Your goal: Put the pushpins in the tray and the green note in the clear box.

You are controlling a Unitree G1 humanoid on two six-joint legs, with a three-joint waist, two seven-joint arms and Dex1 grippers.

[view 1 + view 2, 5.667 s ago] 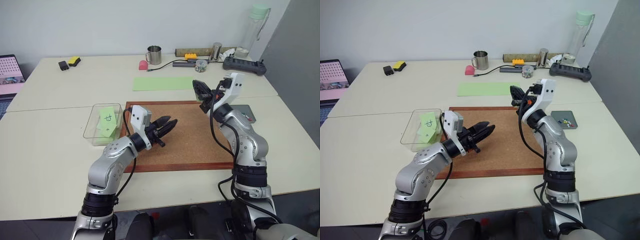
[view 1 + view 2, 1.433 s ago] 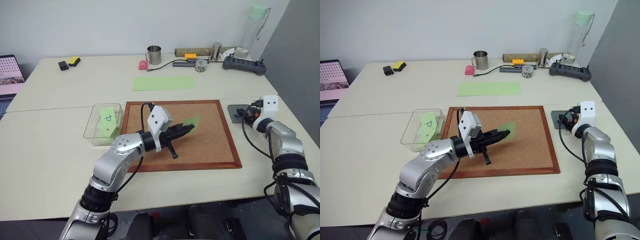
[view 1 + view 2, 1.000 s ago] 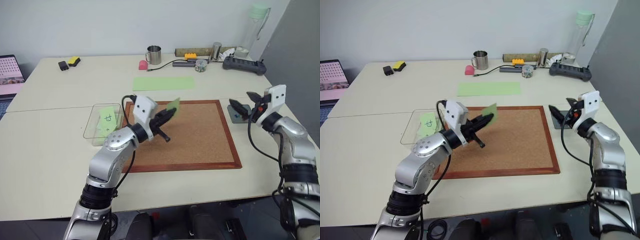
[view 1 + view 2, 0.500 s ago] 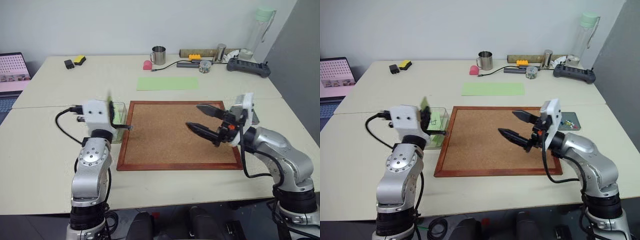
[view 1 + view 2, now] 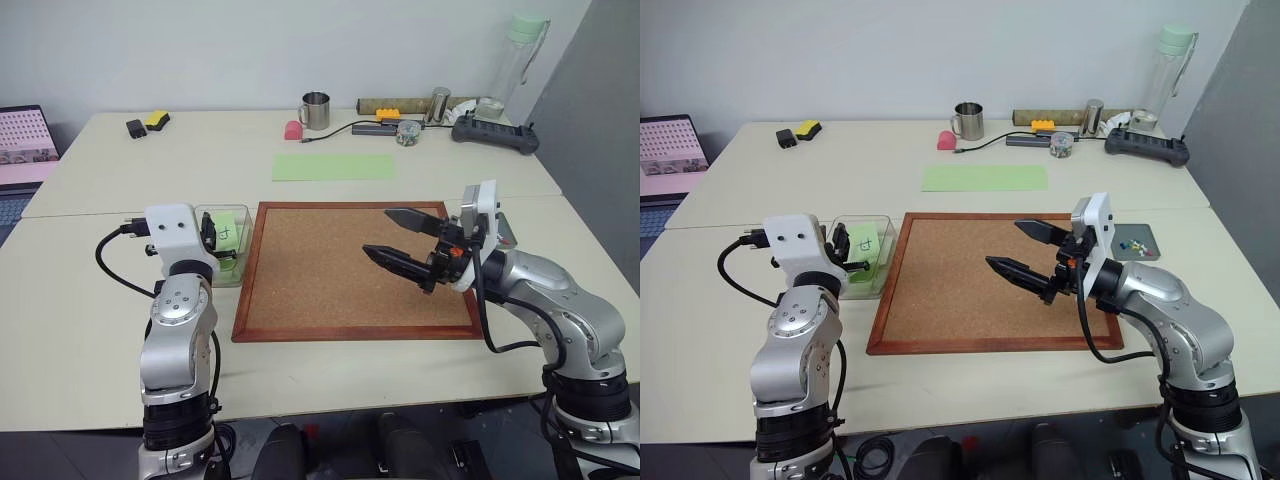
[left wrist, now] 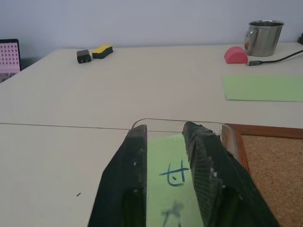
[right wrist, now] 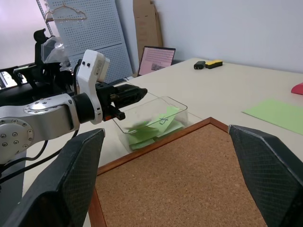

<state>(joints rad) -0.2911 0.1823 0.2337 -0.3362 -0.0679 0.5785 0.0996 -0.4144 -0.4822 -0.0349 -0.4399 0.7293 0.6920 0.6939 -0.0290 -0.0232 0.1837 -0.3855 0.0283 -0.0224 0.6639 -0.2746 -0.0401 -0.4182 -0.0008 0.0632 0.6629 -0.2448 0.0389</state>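
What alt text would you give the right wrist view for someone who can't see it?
The left gripper hovers over a clear box holding green notes, beside a corkboard. Two wide-open black fingers frame the scene, with a laptop at the table's far end.

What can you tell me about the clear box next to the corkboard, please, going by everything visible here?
The clear box is a transparent plastic rectangle with rounded corners and low walls, standing upright and lidless on the cream table, close beside the wood-framed corkboard. Light-green sticky notes lie inside, overlapping; one bears a thin handwritten mark. The left gripper points level over its rim, fingers parted. Whether it touches the box is unclear.
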